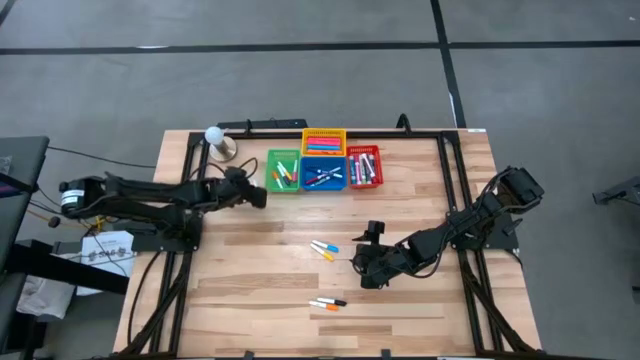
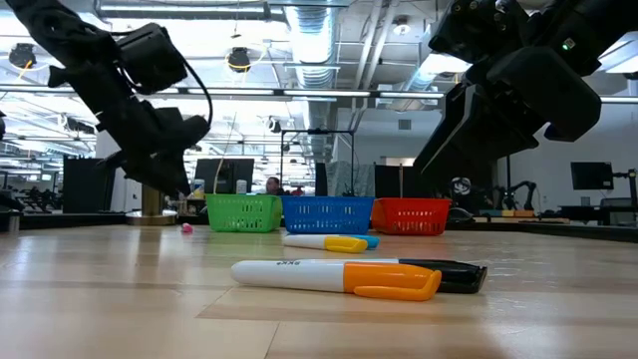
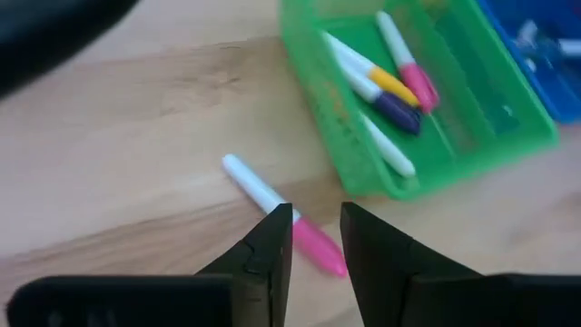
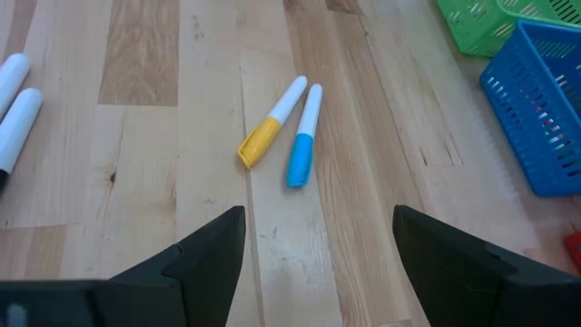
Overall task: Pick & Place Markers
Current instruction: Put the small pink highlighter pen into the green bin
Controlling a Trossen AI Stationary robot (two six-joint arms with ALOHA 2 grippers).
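A grey floor surrounds the wooden table [image 1: 300, 300] in the high view. Green [image 1: 283, 172], blue [image 1: 324, 176], red [image 1: 365, 168] and yellow [image 1: 324, 141] baskets sit in a cluster at the far edge, all with markers inside. The left gripper [image 1: 256, 193] hangs just beside the green basket; the right gripper [image 1: 366, 258] is over mid-table, near a yellow marker [image 1: 322, 252] and a blue marker [image 1: 326, 245]. Two more markers, orange [image 1: 322, 304] and black [image 1: 333, 300], lie nearer the front.

The low view looks into a workshop hall with ceiling pipes; the orange marker's barrel carries small print too fine to read.

In the left wrist view the narrowly parted fingers [image 3: 272, 245] stand over a pink marker [image 3: 283, 214] lying on the table beside the green basket, not clamped.

In the right wrist view the fingers [image 4: 204, 250] are spread wide, holding nothing, before the yellow and blue markers.
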